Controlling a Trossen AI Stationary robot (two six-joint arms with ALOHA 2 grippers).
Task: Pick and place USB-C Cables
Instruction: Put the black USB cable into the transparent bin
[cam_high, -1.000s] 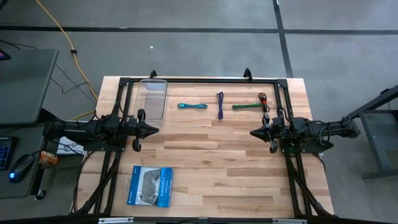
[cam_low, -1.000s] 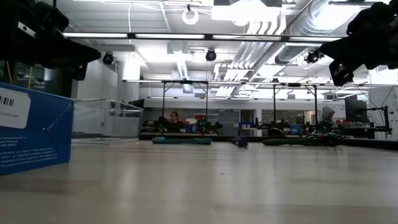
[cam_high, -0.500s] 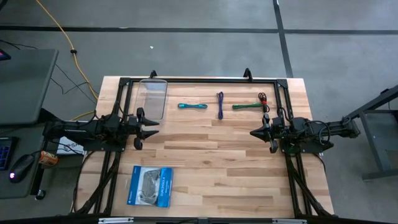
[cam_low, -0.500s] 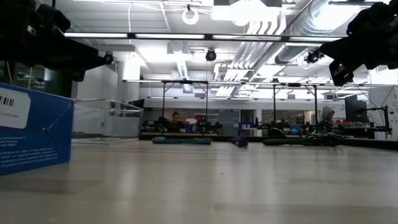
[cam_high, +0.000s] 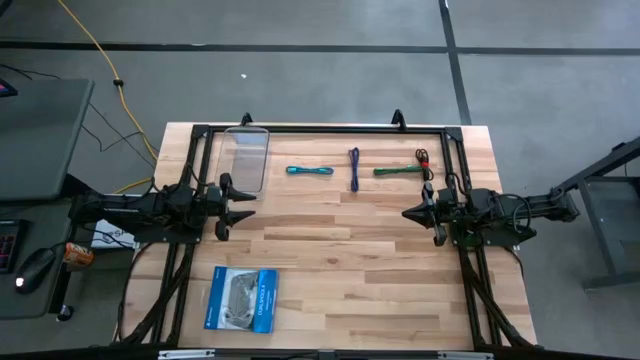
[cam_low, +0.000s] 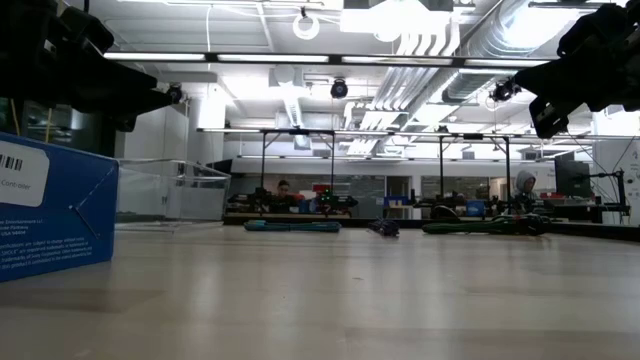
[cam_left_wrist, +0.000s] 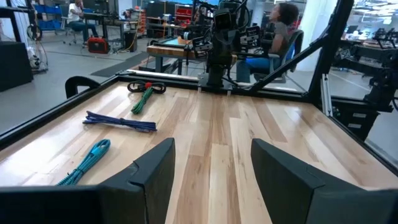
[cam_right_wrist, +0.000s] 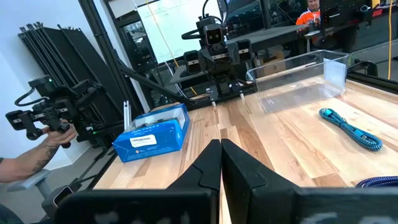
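L gripper (cam_high: 243, 206) hangs above the light wood plank table (cam_high: 330, 280) at its own side, fingers spread w/ a clear gap, nothing between them. R gripper (cam_high: 408, 212) waits opposite, fingers pressed together, empty.

All 3 cables lie in a row toward the far edge, untouched, between the two arms:
- teal-blue braided coiled cable (cam_high: 309, 171): ahead of the L gripper and off toward the far edge; long axis runs across the table, roughly along the line joining the arms.
- purple coiled cable (cam_high: 354, 168): mid-row, long axis turned the other way, pointing far edge to near edge.
- green coiled cable w/ red-black end (cam_high: 401, 169): just far-side of the R gripper, long axis like the teal one.

Judgement: L arm is nearer the teal bundle and already spread, so that pick looks likeliest; fingers prob. need to straddle it across its short width.

Clear rigid plastic bin (cam_high: 246, 157), rectangular, sits just beyond the L gripper on the far side, near the teal cable, so likely the drop spot. Thick blue-and-white box (cam_high: 241, 299) lies near-side of the L gripper, well apart from the cables.

Cables look soft, thin, low-lying; braid gives some grip, bundle may splay when pinched.
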